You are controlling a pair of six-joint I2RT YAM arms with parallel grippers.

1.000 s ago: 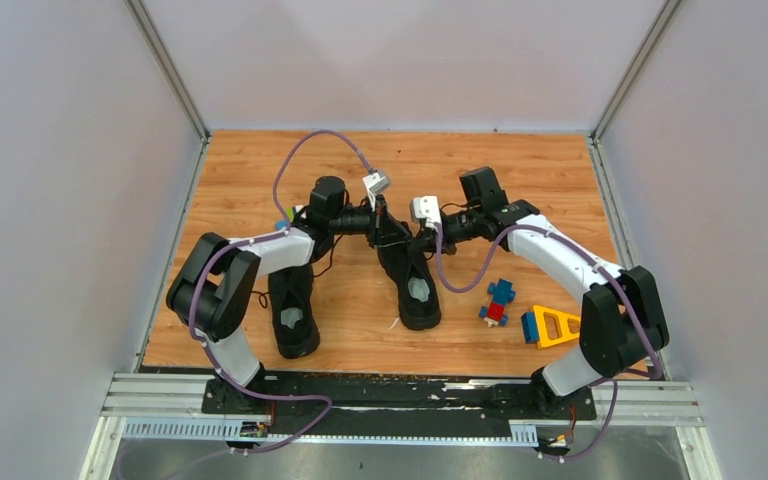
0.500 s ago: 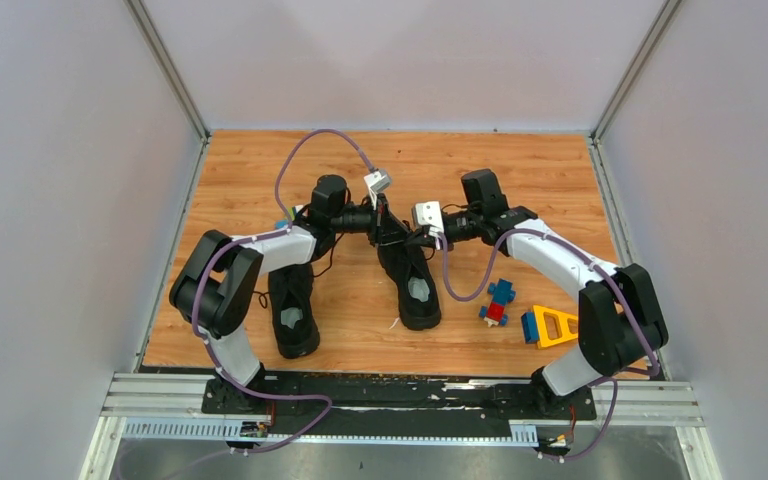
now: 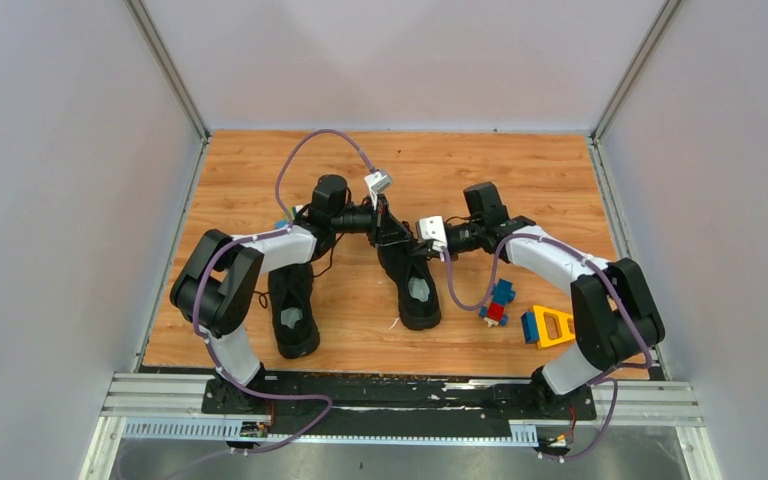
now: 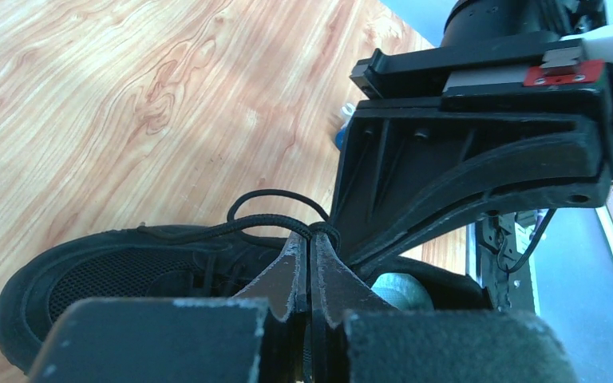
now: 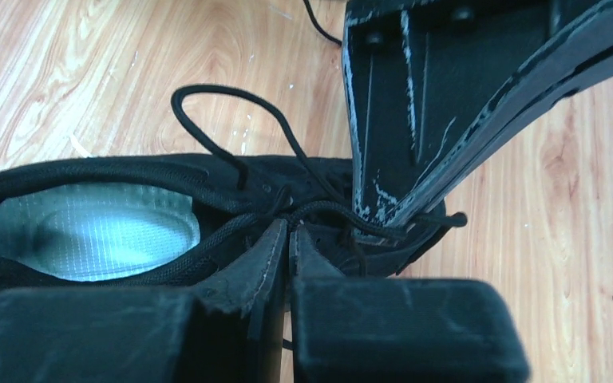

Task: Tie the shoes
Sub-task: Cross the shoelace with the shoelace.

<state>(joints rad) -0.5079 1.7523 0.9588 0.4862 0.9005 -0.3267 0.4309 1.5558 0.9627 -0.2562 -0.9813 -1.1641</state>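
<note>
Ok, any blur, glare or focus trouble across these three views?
Top external: evenly lit, sharp, no glare, though the black shoes show little detail. Left wrist: its own fingers are blurred up close, the lace is sharp, the right edge is washed out. Right wrist: near fingers soft too, the insole bright but still textured.

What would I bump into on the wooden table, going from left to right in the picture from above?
black shoe on the left → black shoe in the middle → blue and red block toy → yellow triangle piece
</note>
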